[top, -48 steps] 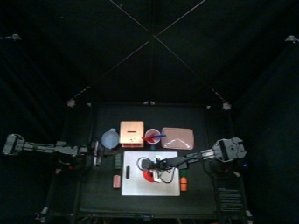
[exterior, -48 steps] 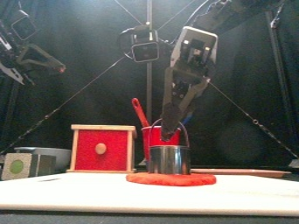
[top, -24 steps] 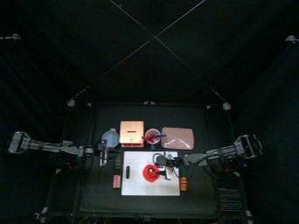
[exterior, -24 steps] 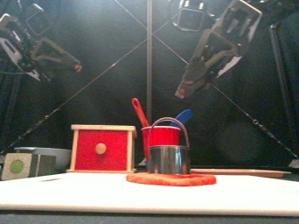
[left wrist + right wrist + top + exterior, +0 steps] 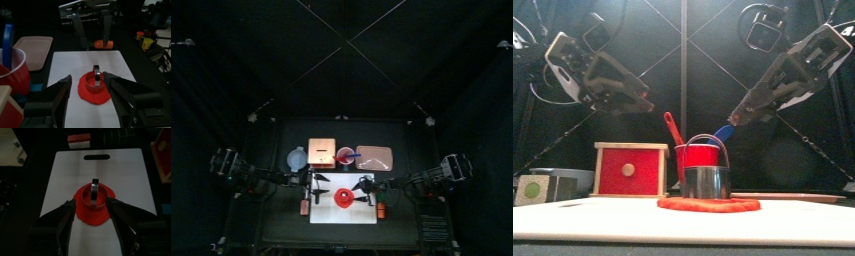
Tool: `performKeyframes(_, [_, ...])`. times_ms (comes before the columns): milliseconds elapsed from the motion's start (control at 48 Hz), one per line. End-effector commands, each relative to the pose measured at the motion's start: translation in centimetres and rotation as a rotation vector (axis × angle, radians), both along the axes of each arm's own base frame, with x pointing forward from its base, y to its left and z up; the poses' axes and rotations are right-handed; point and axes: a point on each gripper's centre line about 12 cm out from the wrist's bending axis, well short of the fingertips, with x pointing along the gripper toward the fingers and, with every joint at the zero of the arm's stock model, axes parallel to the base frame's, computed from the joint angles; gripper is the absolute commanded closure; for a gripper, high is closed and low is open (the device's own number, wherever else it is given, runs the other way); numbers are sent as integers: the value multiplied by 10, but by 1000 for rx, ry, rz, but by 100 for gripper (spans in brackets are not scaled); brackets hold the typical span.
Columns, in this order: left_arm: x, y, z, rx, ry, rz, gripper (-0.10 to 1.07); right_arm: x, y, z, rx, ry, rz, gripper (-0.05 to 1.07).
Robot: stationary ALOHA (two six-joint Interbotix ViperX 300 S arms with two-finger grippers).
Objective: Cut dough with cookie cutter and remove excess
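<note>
The red dough lies flat in the middle of the white board. A metal ring cookie cutter stands in the dough, with no gripper touching it. My left gripper hangs open over the board's left edge, raised above the table. In the left wrist view the cutter and dough sit ahead of its spread jaws. My right gripper is open at the board's right side, also raised. The right wrist view looks down on the cutter, the dough and the gripper.
Behind the board stand a red cup holding a blue and a red utensil, a wooden box with a red face, a pink tray and a pale bowl. Small orange and red objects flank the board.
The right gripper lifted off the cutter and drew back to the right. The left arm came in from the far left to the board, and its gripper opened.
</note>
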Motion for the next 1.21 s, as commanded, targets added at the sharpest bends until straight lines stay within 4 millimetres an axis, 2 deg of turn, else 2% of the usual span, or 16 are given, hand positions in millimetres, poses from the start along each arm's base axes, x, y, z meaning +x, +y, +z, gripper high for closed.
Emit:
performKeyframes(0, [18, -7, -5, 1, -23, 32, 11, 6, 0, 1, 23, -48, -13, 17])
performKeyframes(83, [25, -12, -16, 22, -10, 52, 11, 9, -1, -8, 34, -60, -23, 18])
performKeyframes(312, [32, -26, -25, 17, 8, 60, 11, 19, 1, -21, 61, -120, -37, 18])
performKeyframes(438, [35, -26, -31, 21, 10, 65, 11, 22, 0, -27, 62, -109, -46, 18])
performKeyframes(646, [41, -23, -36, 24, 4, 91, 13, 27, -1, -27, 74, -114, -65, 18])
performKeyframes(812, [44, -24, -40, 25, 11, 90, 24, 27, -3, -31, 77, -101, -76, 21])
performKeyframes(979, [44, -24, -42, 27, 16, 85, 37, 28, -2, -36, 77, -87, -80, 31])
performKeyframes(1188, [43, -25, -44, 26, 38, 81, 42, 28, -1, -46, 77, -59, -82, 37])
